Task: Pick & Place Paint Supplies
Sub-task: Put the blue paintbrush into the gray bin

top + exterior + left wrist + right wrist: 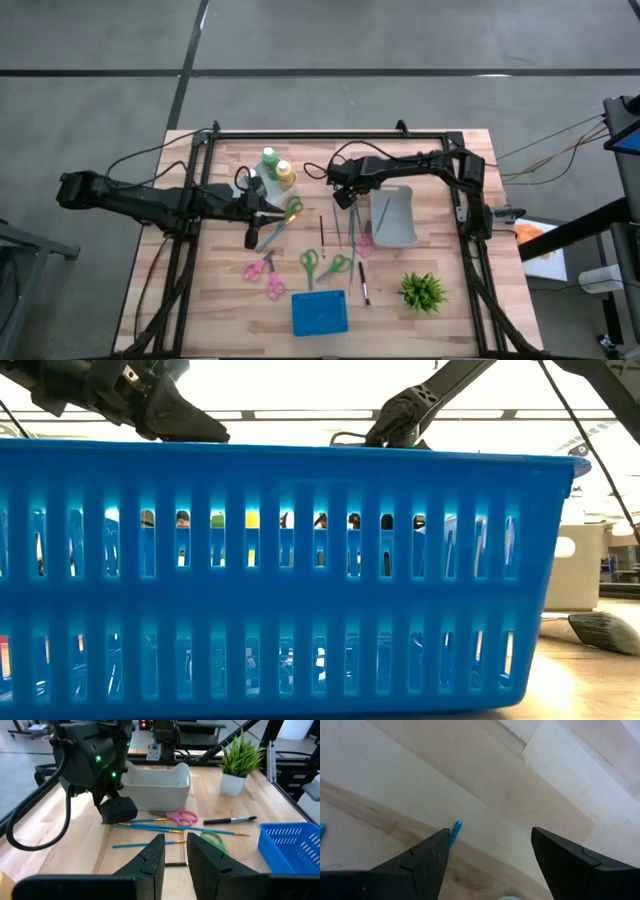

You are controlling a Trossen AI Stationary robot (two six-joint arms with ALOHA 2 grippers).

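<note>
Green (269,158), yellow-orange (286,176) and dark grey (256,186) squeeze bottles stand at the far middle of the table. Several thin blue-handled brushes (150,826) lie on the wood beside the white bin (157,785). My right gripper (490,855) points down just over them, open, with one brush's blue end (456,826) beside one finger; whether they touch does not show. My left gripper (175,855) hangs above the table near the bottles, its fingers a narrow gap apart with nothing between them.
Pink scissors (180,816), green scissors (212,840) and a black-handled brush (230,820) lie among the brushes. A blue slotted basket (320,312) stands at the near edge and fills the low view. A potted plant (423,290) stands at the near right.
</note>
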